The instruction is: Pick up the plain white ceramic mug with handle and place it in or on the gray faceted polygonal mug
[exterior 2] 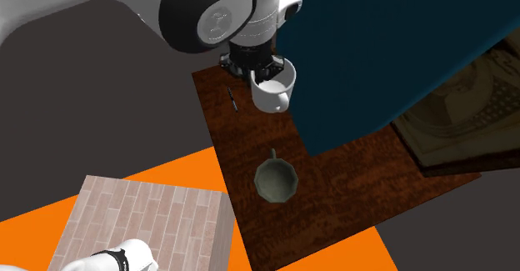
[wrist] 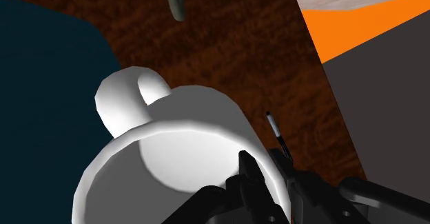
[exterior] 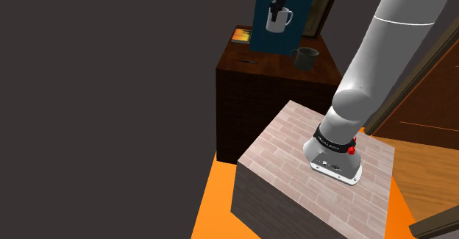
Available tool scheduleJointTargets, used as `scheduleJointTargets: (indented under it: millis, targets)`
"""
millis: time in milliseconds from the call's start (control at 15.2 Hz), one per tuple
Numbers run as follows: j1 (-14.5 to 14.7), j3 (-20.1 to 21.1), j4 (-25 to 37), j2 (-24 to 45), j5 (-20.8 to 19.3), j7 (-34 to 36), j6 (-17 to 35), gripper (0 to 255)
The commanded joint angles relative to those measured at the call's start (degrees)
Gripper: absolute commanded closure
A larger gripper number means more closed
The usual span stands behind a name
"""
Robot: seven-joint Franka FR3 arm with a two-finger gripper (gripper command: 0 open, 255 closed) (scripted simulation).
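The white mug hangs in the air above the dark wooden table, held by its rim in my black gripper. In the second exterior view the white mug sits just under the gripper, its handle turned toward the grey faceted mug. That grey mug stands upright on the table, nearer the stand than the lifted mug. In the wrist view my fingers clamp the white mug's wall, one inside and one outside; the grey mug's handle lies beyond.
A dark blue panel rises from the table. A book lies at the table's far corner and a thin dark pen lies by the lifted mug. The brick-patterned stand sits on an orange floor. A wooden door stands at the shoulder view's right.
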Motion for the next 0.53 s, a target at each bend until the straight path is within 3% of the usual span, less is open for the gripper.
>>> scheduleJointTargets:
  millis: [0, 462]
  targets:
    - [-0.3, -0.6, -3.2, -3.4, -1.7, -0.6, 0.3, 255]
    - [-3.0, -2.5, -13.6, -15.6, -8.2, -3.0, 0.2, 255]
